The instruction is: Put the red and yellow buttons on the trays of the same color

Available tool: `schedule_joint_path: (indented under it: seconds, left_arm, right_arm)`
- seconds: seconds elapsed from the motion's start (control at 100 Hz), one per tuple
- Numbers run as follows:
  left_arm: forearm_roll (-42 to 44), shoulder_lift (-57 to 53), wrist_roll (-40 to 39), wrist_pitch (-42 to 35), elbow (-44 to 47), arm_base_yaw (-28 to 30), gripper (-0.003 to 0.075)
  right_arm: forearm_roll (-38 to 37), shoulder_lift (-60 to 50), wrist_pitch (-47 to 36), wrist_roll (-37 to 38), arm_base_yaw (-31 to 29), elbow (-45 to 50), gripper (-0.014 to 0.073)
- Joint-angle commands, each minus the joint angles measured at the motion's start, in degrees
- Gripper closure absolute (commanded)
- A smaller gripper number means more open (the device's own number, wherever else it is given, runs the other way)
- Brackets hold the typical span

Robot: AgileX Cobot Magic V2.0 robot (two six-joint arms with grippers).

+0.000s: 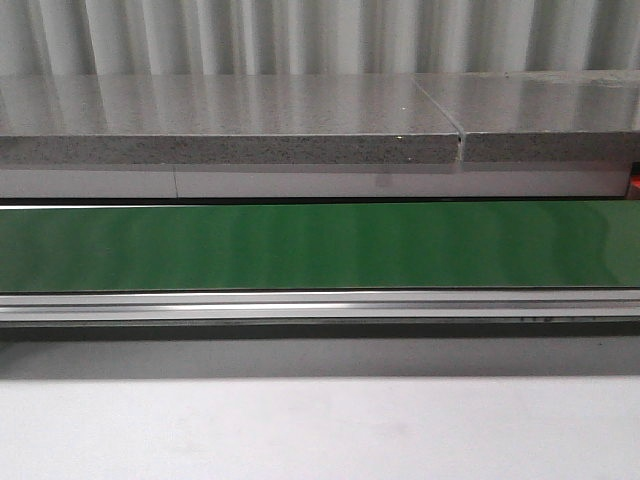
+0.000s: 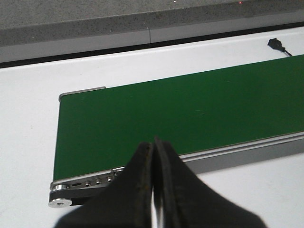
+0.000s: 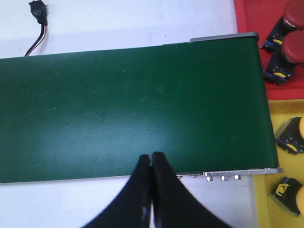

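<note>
Front view: long green conveyor belt [image 1: 320, 245] spanning the white surface [image 1: 320, 430], bare of buttons, with a grey speckled ledge [image 1: 230, 135] behind. Right wrist view: same belt ending beside a red tray [image 3: 251, 16] and a yellow tray [image 3: 270, 199], set at the belt's end, presumably so sorted pieces land within easy reach of that arm. Two red buttons [image 3: 290, 47] already lying on the red tray, two yellow buttons [image 3: 294, 135] on the yellow one, colours matching, so likely little or nothing left to sort unless more arrive. Small black connector [image 3: 38, 10] on its wire lying off the belt's far edge. Right tool [image 3: 151, 164] hovering over the belt's near edge, fingers pressed together, holding nothing. Left wrist view: left tool [image 2: 154, 147] likewise closed and empty above the belt's other end, probably waiting. No brand, label or readable writing anywhere; yellow-and-black markings on the button bases too small to read.
</note>
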Motion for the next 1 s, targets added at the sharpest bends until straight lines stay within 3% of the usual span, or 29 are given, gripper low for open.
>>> schedule_joint_path:
  seconds: [0.0, 0.34, 0.6, 0.99]
  left_arm:
    - [-0.3, 0.3, 0.1, -4.1, -1.4, -0.4, 0.074]
    - [-0.3, 0.3, 0.1, -4.1, -1.4, -0.4, 0.074]
    - [-0.3, 0.3, 0.1, -4.1, -1.4, -0.4, 0.074]
    - [-0.3, 0.3, 0.1, -4.1, -1.4, -0.4, 0.074]
  right_arm:
    - [-0.8, -4.9, -5.1, -0.8, 0.1, 0.7, 0.0652]
    - [-1.8, -24.9, -10.5, -2.1, 0.1, 11.5, 0.0652]
    - [-8.2, -39.9, -10.9, -2.3, 0.1, 16.9, 0.0652]
    - [-8.2, -52.3, -11.7, -2.3, 0.1, 24.0, 0.0651]
